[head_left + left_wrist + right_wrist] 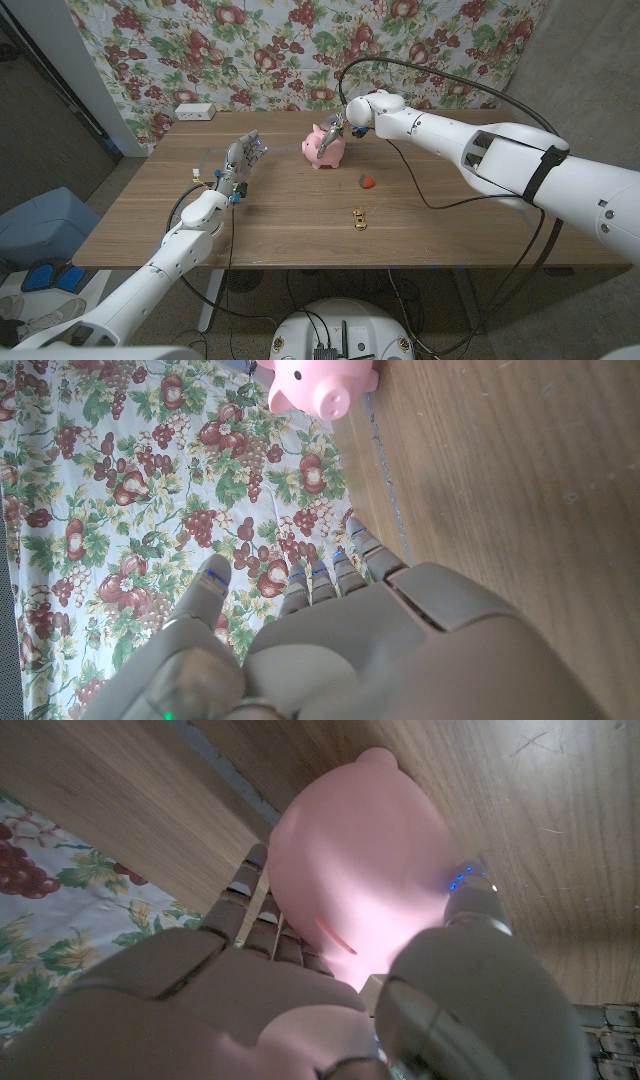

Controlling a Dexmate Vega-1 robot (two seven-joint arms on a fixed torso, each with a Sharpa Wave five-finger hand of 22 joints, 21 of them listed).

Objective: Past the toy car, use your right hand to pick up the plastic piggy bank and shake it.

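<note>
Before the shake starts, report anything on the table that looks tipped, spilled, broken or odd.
Nothing stands out. The piggy bank stands upright on the table with the right hand at it, fingers along its side. The toy car and small red thing lie apart, undisturbed.

The premises present as a makeshift robotics test room rather than a home. A wooden worktop (280, 215) stands on grey floor before a fruit-patterned cloth backdrop (300, 45) (hung as a screen over the wall). Loose black cables (440, 205) trail across the worktop.
</note>
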